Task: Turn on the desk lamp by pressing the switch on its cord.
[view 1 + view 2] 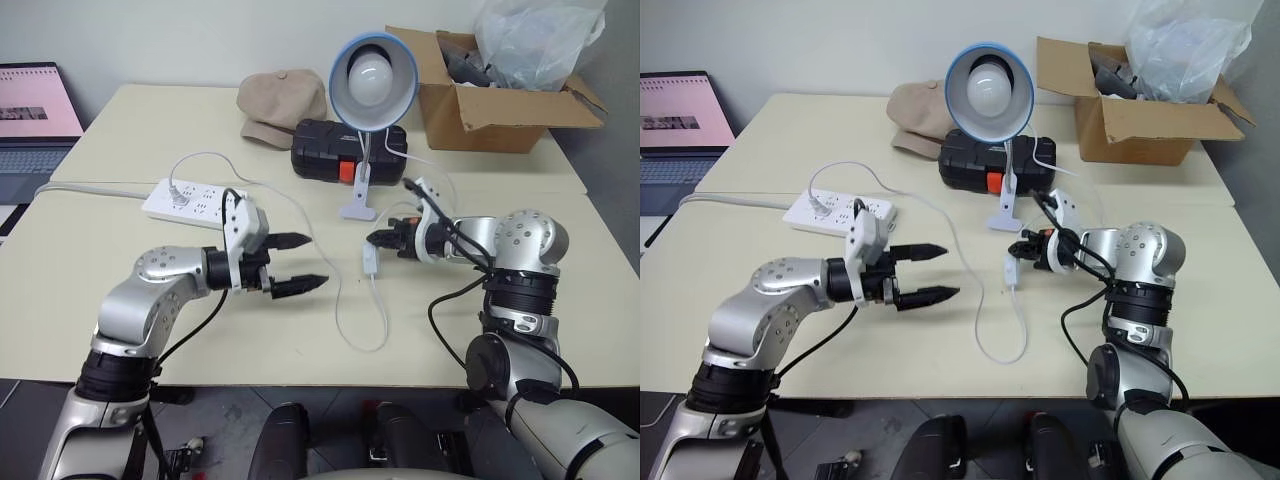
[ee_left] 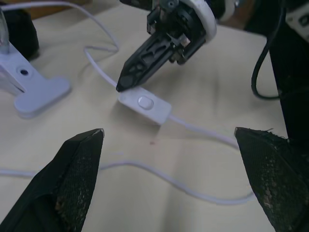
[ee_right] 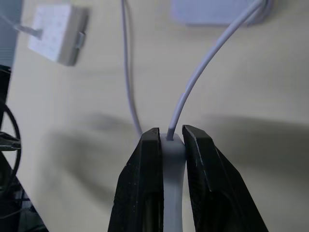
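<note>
Right wrist view shows your right gripper (image 3: pixel 169 140) clamped on the switch (image 3: pixel 173 145), just clear of the table (image 1: pixel 150 130), near the desk lamp (image 1: pixel 372 75). It's light, hard and slick on a limp cord (image 1: pixel 360 330); hold its sides. Your left gripper (image 1: pixel 295 262) hangs spread and empty.

The laptop (image 1: pixel 35 125) beyond the counter's (image 1: pixel 120 300) far left corner is cut by the picture's edge, its screen text too small to read. The cap (image 1: pixel 280 100) is partly hidden behind the black case (image 1: pixel 345 150) and the desk lamp (image 1: pixel 372 80). In the right wrist view, the switch (image 3: pixel 173 183) is mostly covered by the right gripper's (image 3: pixel 171 140) 2 closed fingers (only a grey strip shows between them). The cardboard box's (image 1: pixel 490 115) contents lie under crumpled plastic (image 1: pixel 535 40), unidentifiable.
</note>
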You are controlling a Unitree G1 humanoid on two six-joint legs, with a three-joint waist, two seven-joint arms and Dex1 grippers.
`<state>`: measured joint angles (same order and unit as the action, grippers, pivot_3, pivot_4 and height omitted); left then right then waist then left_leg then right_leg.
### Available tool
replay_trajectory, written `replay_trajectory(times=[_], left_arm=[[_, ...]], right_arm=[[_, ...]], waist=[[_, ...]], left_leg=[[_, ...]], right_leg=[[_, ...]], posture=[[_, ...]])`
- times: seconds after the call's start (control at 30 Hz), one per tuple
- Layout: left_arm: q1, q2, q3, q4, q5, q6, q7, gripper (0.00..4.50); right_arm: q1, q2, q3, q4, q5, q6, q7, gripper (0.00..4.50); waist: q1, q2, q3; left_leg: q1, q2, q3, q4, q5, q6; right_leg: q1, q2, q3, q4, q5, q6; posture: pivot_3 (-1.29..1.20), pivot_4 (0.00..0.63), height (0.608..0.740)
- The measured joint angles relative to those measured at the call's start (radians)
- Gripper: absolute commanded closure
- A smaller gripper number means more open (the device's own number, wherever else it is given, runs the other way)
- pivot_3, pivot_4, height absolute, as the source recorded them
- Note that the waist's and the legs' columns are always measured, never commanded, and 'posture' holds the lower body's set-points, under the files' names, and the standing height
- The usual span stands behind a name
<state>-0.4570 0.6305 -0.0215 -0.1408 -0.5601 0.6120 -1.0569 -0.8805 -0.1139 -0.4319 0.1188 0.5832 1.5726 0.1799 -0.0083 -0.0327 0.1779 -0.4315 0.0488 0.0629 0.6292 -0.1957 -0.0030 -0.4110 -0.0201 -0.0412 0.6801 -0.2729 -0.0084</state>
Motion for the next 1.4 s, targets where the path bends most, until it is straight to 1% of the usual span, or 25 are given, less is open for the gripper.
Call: replay_trajectory(times=[0.17,0.37,0.47,0.63,0.77,1.17,1.23,1.27,1.3,1.4], left_arm=[[-0.105,-0.077,0.008,0.092,-0.107,0.164,0.005,0.00],[-0.155,-0.147,0.023,0.154,-0.190,0.295,0.024,0.00],[-0.179,-0.191,0.054,0.180,-0.250,0.359,0.047,0.00],[-0.204,-0.225,0.100,0.194,-0.324,0.436,0.081,0.00],[-0.203,-0.264,0.103,0.194,-0.348,0.470,0.096,0.00],[-0.203,-0.283,0.095,0.201,-0.360,0.471,0.098,0.00],[-0.203,-0.283,0.095,0.212,-0.360,0.470,0.090,0.35],[-0.203,-0.283,0.094,0.215,-0.360,0.470,0.086,0.43],[-0.203,-0.284,0.092,0.218,-0.359,0.469,0.082,0.70],[-0.204,-0.285,0.080,0.230,-0.358,0.467,0.065,1.29]], right_arm=[[0.004,-0.041,-0.022,-0.087,0.094,-0.008,0.105,4.19],[0.040,-0.093,-0.022,-0.152,0.187,-0.006,0.209,4.19],[0.050,-0.107,-0.022,-0.171,0.226,0.006,0.238,4.19],[0.060,-0.121,-0.025,-0.209,0.281,0.020,0.263,4.19],[0.064,-0.123,-0.027,-0.221,0.313,0.034,0.269,4.19],[0.064,-0.142,-0.020,-0.230,0.391,0.034,0.264,4.19],[0.064,-0.142,-0.019,-0.230,0.397,0.034,0.258,4.19],[0.064,-0.143,-0.019,-0.230,0.405,0.034,0.255,4.19],[0.064,-0.144,-0.019,-0.230,0.413,0.034,0.253,4.19],[0.064,-0.145,-0.018,-0.230,0.433,0.034,0.244,4.19]], waist=[[0.000,0.000,0.000],[-0.001,0.000,0.000],[-0.003,0.000,0.000],[-0.008,0.000,0.000],[-0.009,0.000,0.000],[-0.009,0.000,0.000],[-0.009,0.000,0.000],[-0.009,0.000,0.000],[-0.009,0.000,0.000],[-0.009,0.000,0.000]], left_leg=[[0.000,0.000,0.000,0.000,0.000,0.000],[0.000,0.000,0.000,0.000,0.000,0.000],[0.000,0.000,-0.001,0.000,0.000,0.000],[0.000,0.000,-0.001,0.000,0.000,0.000],[0.000,0.000,-0.001,0.000,0.000,0.000],[0.000,0.000,-0.001,0.000,0.000,0.000],[0.000,0.000,-0.001,0.000,0.000,0.000],[0.000,0.000,-0.001,0.000,0.000,0.000],[0.000,0.000,-0.001,0.000,0.000,0.000],[0.000,0.000,-0.001,0.000,0.000,0.000]], right_leg=[[0.000,0.000,0.000,0.000,0.000,0.000],[0.000,0.000,0.000,0.000,0.000,0.000],[0.000,0.000,0.000,0.001,0.000,0.000],[0.000,0.000,0.000,0.000,0.000,0.000],[0.000,0.000,0.000,0.000,0.000,0.000],[0.000,0.000,0.000,0.000,0.000,0.000],[0.000,0.000,0.000,0.000,0.000,0.000],[0.000,0.000,0.000,0.000,0.000,0.000],[0.000,0.000,0.000,0.000,0.000,0.000],[0.000,0.000,0.000,0.000,0.000,0.000]], posture=[[0.00,0.150,0.740],[0.00,0.150,0.740],[0.00,0.150,0.740],[0.00,0.150,0.740],[0.00,0.150,0.740],[0.00,0.150,0.740],[0.00,0.150,0.740],[0.00,0.150,0.740],[0.00,0.150,0.740],[0.00,0.150,0.740]])
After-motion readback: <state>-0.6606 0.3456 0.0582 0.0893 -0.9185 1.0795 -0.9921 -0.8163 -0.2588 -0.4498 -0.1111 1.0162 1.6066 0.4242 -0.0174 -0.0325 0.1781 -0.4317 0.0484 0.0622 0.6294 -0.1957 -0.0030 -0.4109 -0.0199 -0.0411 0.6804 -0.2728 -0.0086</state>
